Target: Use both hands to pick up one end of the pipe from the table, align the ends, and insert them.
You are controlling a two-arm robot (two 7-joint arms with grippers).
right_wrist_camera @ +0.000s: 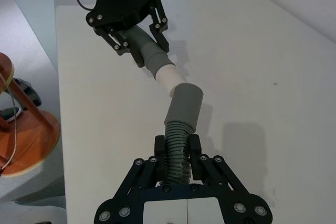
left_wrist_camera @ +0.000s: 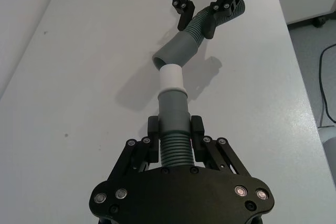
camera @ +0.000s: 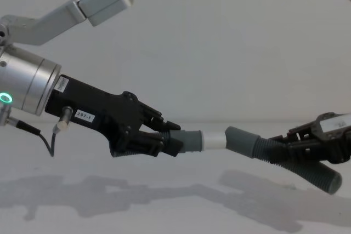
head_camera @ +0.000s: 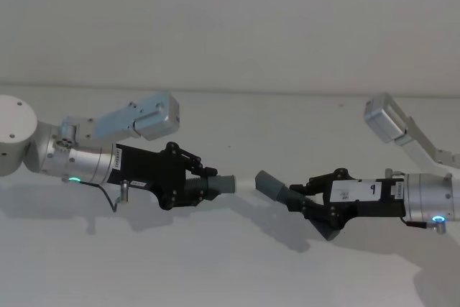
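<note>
both hose pieces are held above the worktop (head_camera: 230,264), their shadows cast on bare surface beneath. the left gripper (camera: 164,135) has its jaws clamped on the ribbed part of the left hose piece (left_wrist_camera: 173,129), whose grey cuff (camera: 189,140) carries a white stub (camera: 214,140). the right gripper (head_camera: 305,199) has its jaws clamped on the ribs of the right hose piece (right_wrist_camera: 181,129). the rim of its cuff (camera: 241,138) is met by the stub's tip at an angle, the axes not lined up. open worktop is seen on every side; its far edge meets the wall (head_camera: 230,19) behind.
</note>
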